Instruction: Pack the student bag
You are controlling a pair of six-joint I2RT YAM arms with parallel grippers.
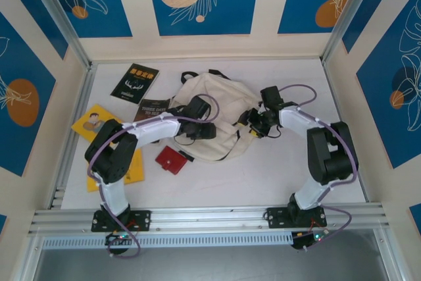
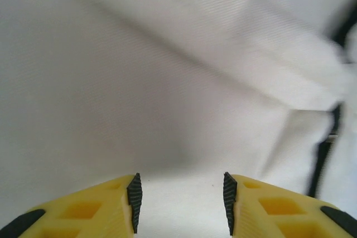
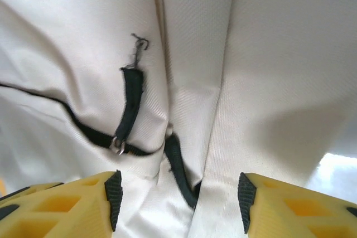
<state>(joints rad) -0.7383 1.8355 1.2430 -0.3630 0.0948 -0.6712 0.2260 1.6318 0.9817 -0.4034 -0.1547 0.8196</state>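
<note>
The student bag (image 1: 220, 106) is a cream fabric backpack lying slumped in the middle of the table, with a black loop at its far end. My left gripper (image 1: 202, 129) rests over the bag's left side. In the left wrist view the left gripper (image 2: 180, 185) is open, with smooth cream fabric (image 2: 167, 82) close in front and nothing pinched between its pads. My right gripper (image 1: 254, 125) is at the bag's right edge. In the right wrist view the right gripper (image 3: 177, 185) is open over folded cream fabric (image 3: 268, 71), a black zipper trim (image 3: 179, 165) and a metal zipper pull (image 3: 118, 146).
A black book (image 1: 135, 82) lies at the back left, and a dark book (image 1: 151, 110) is partly under my left arm. Yellow books (image 1: 97, 122) sit at the left. A red wallet (image 1: 171, 160) lies in front of the bag. Framed walls enclose the table.
</note>
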